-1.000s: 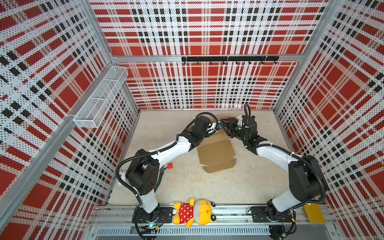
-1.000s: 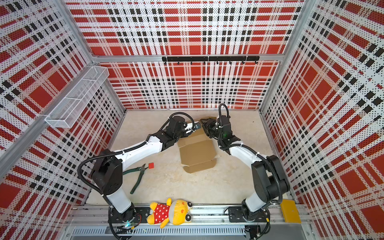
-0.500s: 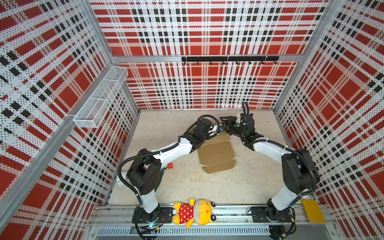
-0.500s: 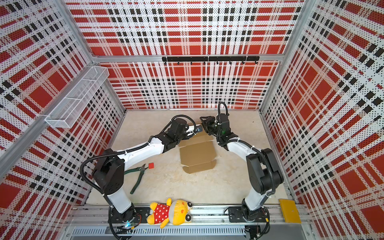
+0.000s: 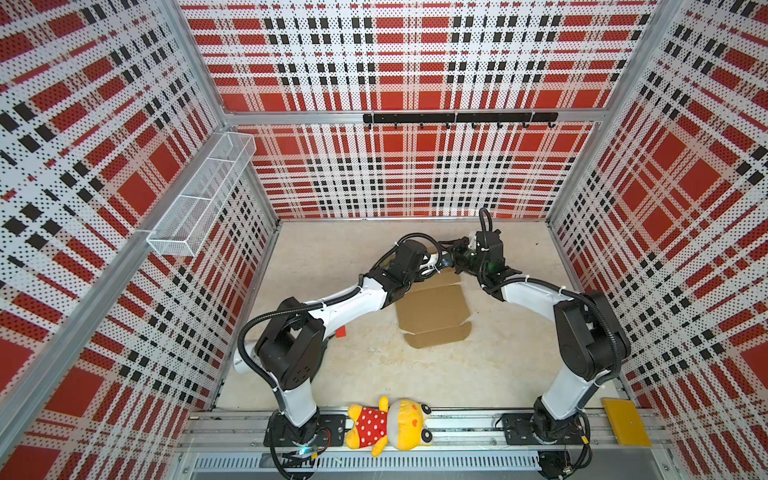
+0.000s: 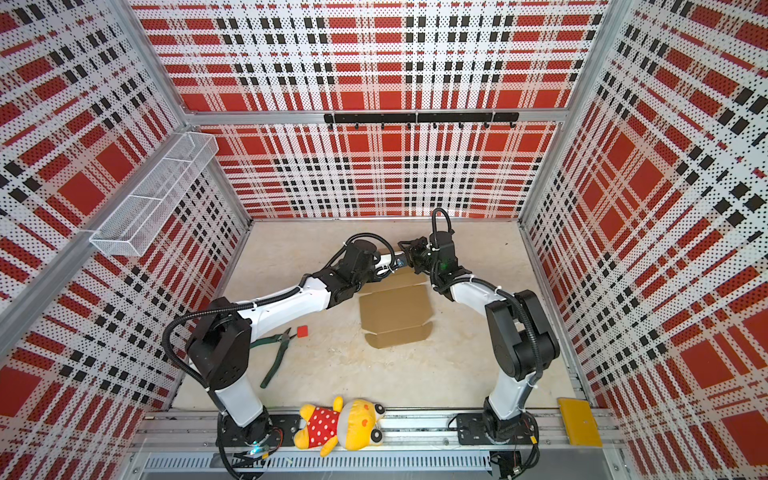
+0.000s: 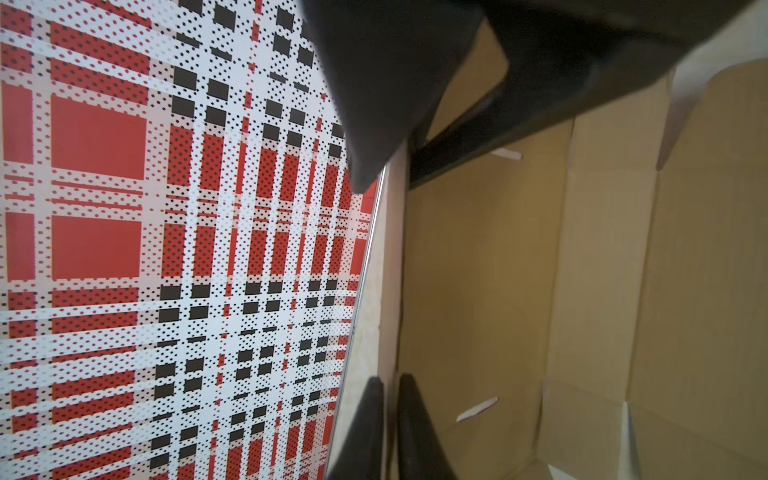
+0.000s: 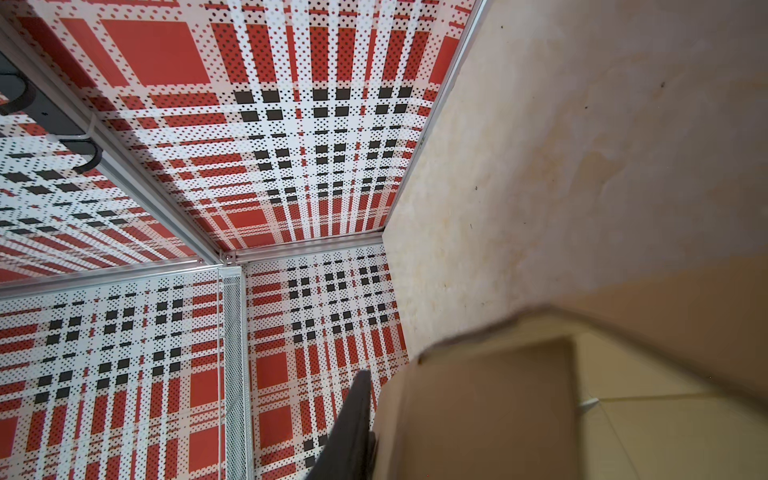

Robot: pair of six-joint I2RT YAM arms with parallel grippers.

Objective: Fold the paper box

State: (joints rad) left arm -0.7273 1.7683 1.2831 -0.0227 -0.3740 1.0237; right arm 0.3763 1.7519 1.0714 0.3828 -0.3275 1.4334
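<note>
The paper box (image 5: 432, 309) is a flat brown cardboard sheet with flaps, lying mid-floor in both top views (image 6: 395, 309). Its far flap stands raised between the two grippers. My left gripper (image 5: 438, 266) reaches in from the left. In the left wrist view its two black fingers (image 7: 409, 415) sit close together on the flap's thin edge (image 7: 392, 291). My right gripper (image 5: 455, 253) meets it from the right. The right wrist view shows one dark finger (image 8: 353, 415) against a cardboard flap (image 8: 478, 407); that flap hides the other finger.
A yellow plush toy (image 5: 388, 424) in a red dotted dress lies on the front rail. A yellow plate (image 5: 625, 422) sits at the front right. Green-handled pliers (image 6: 276, 353) and a small red square (image 6: 302, 331) lie on the left. A wire basket (image 5: 203, 195) hangs on the left wall.
The right gripper has barely moved at the box's far edge, and its jaws have narrowed onto the flap. The left arm has barely shifted.
</note>
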